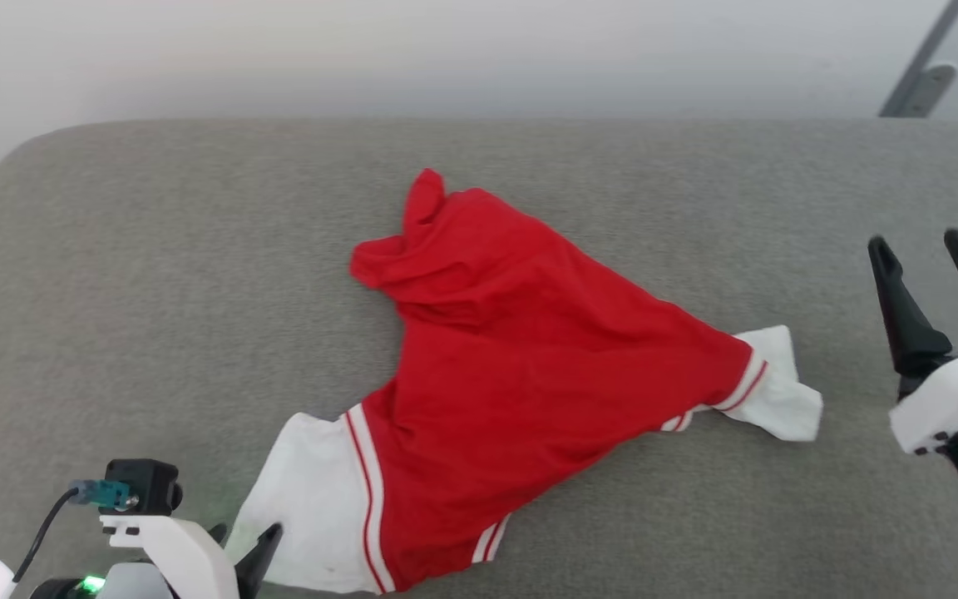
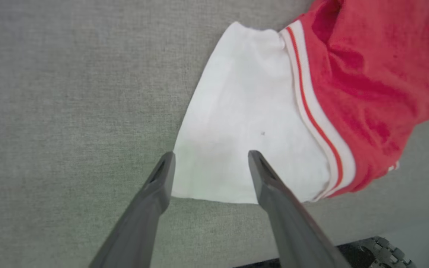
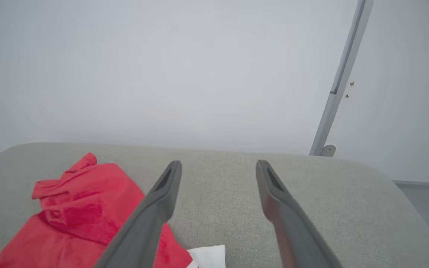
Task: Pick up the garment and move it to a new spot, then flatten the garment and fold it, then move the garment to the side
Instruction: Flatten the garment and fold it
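Left gripper (image 1: pixel 242 541), near left edge: fingers spread wide, nothing held, tips over the near white cuff (image 2: pixel 237 123) of the garment (image 1: pixel 520 366); contact cannot be confirmed. The garment lies crumpled at the middle of the grey upholstered surface (image 1: pixel 155 291), its second white cuff (image 1: pixel 774 387) pointing right. Right gripper (image 1: pixel 916 241) stands well apart beyond that cuff, fingers wide, empty.

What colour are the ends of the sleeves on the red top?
White, on the garment, with thin red stripes beside the cuff; the left wrist view shows it best.
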Controlling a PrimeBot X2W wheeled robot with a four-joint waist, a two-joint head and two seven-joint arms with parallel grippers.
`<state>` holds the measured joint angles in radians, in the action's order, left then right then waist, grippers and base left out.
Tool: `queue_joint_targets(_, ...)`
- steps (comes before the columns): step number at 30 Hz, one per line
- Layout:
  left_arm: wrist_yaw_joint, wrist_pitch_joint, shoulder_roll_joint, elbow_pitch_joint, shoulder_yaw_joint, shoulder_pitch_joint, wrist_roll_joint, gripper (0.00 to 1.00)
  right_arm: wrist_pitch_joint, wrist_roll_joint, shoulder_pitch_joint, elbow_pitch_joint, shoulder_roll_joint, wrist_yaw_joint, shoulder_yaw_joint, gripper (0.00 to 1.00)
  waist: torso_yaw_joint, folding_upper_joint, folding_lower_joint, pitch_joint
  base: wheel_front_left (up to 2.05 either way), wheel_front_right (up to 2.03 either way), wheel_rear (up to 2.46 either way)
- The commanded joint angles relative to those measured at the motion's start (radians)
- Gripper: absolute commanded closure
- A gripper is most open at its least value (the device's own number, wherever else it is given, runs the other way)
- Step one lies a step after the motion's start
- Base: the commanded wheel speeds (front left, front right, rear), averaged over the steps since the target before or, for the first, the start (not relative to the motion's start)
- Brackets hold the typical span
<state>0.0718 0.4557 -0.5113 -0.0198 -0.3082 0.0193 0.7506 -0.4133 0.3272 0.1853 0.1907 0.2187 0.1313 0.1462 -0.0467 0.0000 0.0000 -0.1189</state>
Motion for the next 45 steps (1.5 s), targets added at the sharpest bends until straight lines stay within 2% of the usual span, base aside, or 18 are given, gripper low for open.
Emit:
queue_joint_targets(1, 0.009, 0.025, -0.012, -0.018, -0.002, -0.018, 0.007, 0.0, 0.05, -0.015, 0.0, 0.017, -0.027, -0.001, -0.004, 0.0, 0.034, 0.0, 0.0, -0.007, 0.0, 0.0, 0.0)
queue_joint_targets(7, 0.04, 0.111, -0.051, -0.099, -0.016, -0.051, -0.015, 0.0, 0.228, -0.065, -0.029, 0.041, -0.091, -0.001, -0.04, 0.0, 0.095, 0.0, 0.0, -0.026, 0.0, 0.0, 0.0)
queue_joint_targets(12, 0.07, 0.19, -0.061, -0.162, -0.027, -0.068, -0.005, 0.0, 0.28, -0.074, -0.062, 0.03, -0.127, -0.001, -0.058, 0.0, 0.133, 0.0, 0.0, -0.036, 0.0, 0.0, 0.0)
queue_joint_targets(16, 0.081, 0.251, -0.023, -0.207, -0.034, -0.081, 0.044, 0.0, 0.282, -0.063, -0.082, 0.023, -0.137, -0.001, -0.065, 0.0, 0.149, 0.0, 0.0, -0.045, 0.0, 0.0, 0.0)
queue_joint_targets(21, 0.081, 0.342, 0.072, -0.2, -0.075, -0.089, 0.119, 0.0, 0.252, -0.05, -0.092, 0.015, -0.125, -0.001, -0.074, 0.0, 0.153, 0.0, 0.0, -0.054, 0.0, 0.0, 0.0)
queue_joint_targets(26, 0.07, 0.375, 0.099, -0.197, -0.12, -0.119, 0.101, 0.0, 0.219, -0.032, -0.074, -0.004, -0.091, -0.001, -0.091, 0.0, 0.14, 0.0, 0.0, -0.067, 0.0, 0.0, 0.0)
queue_joint_targets(27, 0.049, 0.381, 0.095, -0.196, -0.14, -0.126, 0.092, 0.56, 0.209, -0.021, -0.066, -0.015, -0.087, -0.001, -0.095, 0.0, 0.137, 0.0, 0.0, -0.07, 0.0, 0.0, 0.0)
queue_joint_targets(28, 0.047, 0.376, 0.098, -0.2, -0.141, -0.132, 0.096, 1.0, 0.196, -0.011, -0.061, -0.029, -0.08, -0.001, -0.101, 0.0, 0.133, 0.0, 0.0, -0.073, 0.0, 0.0, 0.0)
queue_joint_targets(31, 0.024, 0.362, 0.088, -0.207, -0.152, -0.159, 0.075, 1.0, 0.137, 0.018, -0.033, -0.09, -0.041, -0.001, -0.128, 0.0, 0.122, 0.0, 0.0, -0.085, 0.0, 0.0, 0.0)
queue_joint_targets(35, 0.014, 0.336, 0.068, -0.222, -0.136, -0.201, 0.059, 1.0, 0.06, 0.058, 0.005, -0.161, 0.01, 0.0, -0.163, 0.0, 0.102, 0.0, 0.0, -0.101, 0.0, 0.0, 0.0)
queue_joint_targets(41, -0.005, 0.286, 0.075, -0.255, -0.123, -0.265, 0.043, 1.0, -0.123, 0.139, 0.067, -0.279, 0.136, -0.001, -0.232, 0.0, 0.057, 0.0, 0.0, -0.131, 0.0, 0.0, 0.0)
queue_joint_targets(45, -0.016, 0.266, 0.09, -0.272, -0.123, -0.292, 0.048, 1.0, -0.189, 0.182, 0.113, -0.335, 0.175, -0.001, -0.256, 0.0, 0.031, 0.0, 0.0, -0.147, 0.0, 0.0, 0.0)
